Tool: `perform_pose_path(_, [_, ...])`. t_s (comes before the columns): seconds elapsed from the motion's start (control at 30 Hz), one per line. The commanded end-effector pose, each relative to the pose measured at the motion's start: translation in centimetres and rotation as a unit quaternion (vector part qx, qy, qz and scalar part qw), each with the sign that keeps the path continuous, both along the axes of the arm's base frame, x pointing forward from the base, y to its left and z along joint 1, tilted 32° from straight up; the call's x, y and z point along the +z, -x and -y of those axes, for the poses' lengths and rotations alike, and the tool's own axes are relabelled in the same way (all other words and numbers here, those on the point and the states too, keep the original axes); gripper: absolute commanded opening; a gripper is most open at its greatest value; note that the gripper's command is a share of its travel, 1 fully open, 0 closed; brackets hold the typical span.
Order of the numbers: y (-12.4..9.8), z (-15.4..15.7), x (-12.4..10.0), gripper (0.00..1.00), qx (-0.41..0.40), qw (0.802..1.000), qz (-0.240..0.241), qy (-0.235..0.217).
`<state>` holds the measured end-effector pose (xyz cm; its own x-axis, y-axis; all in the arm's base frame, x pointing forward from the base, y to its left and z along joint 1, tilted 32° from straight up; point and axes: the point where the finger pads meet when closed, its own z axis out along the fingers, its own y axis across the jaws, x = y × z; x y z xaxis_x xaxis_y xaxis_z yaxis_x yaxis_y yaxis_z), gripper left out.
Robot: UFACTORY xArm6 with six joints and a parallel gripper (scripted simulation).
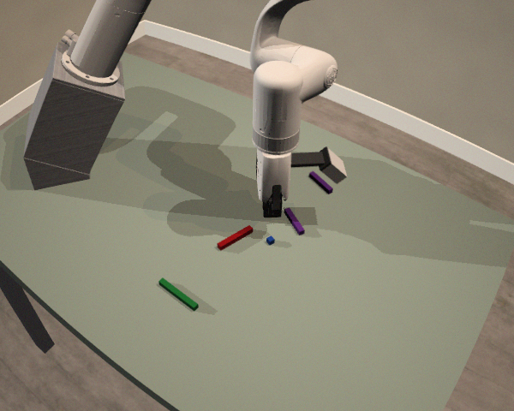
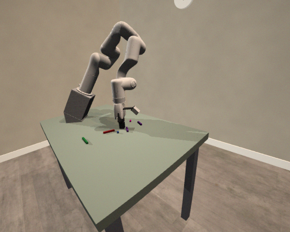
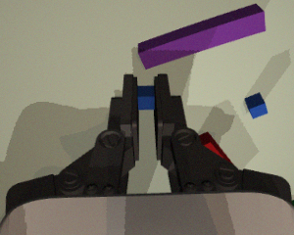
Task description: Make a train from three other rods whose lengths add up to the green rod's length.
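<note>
My gripper (image 1: 272,213) (image 2: 121,126) (image 3: 145,93) is down at the table top and shut on a small blue rod (image 3: 146,98), which shows only in the wrist view. A purple rod (image 1: 294,220) (image 2: 126,129) (image 3: 202,35) lies just beyond the fingertips. A second blue rod (image 1: 270,240) (image 2: 117,132) (image 3: 256,105) lies loose close by. The red rod (image 1: 235,237) (image 2: 108,131) (image 3: 213,147) lies beside the gripper. The green rod (image 1: 177,294) (image 2: 84,140) lies apart, nearer the table's front edge.
A second purple rod (image 1: 320,181) (image 2: 139,123) lies farther back, below the wrist camera box (image 1: 332,165). A small magenta rod (image 2: 130,121) shows behind the gripper in the exterior view. The arm's base block (image 1: 67,119) stands at the back left corner.
</note>
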<state>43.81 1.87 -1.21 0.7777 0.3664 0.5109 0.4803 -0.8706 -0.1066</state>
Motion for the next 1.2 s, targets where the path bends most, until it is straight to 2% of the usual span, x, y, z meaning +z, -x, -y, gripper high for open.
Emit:
perform_pose_path(0.0, [-0.1,0.0,0.1,0.04,0.0,1.0,0.001,0.0])
perform_pose_path(0.27, [0.0,0.1,0.1,0.04,0.0,1.0,0.001,0.0])
perform_pose_path(0.47, [0.5,0.5,1.2,0.04,0.0,1.0,0.001,0.0])
perform_pose_path(0.7, [2.5,2.1,5.4,0.04,0.0,1.0,0.001,0.0])
perform_pose_path(0.9, [3.6,3.0,7.8,0.04,0.0,1.0,0.001,0.0])
perform_pose_path(1.17, [4.0,3.3,8.6,0.04,0.0,1.0,0.001,0.0])
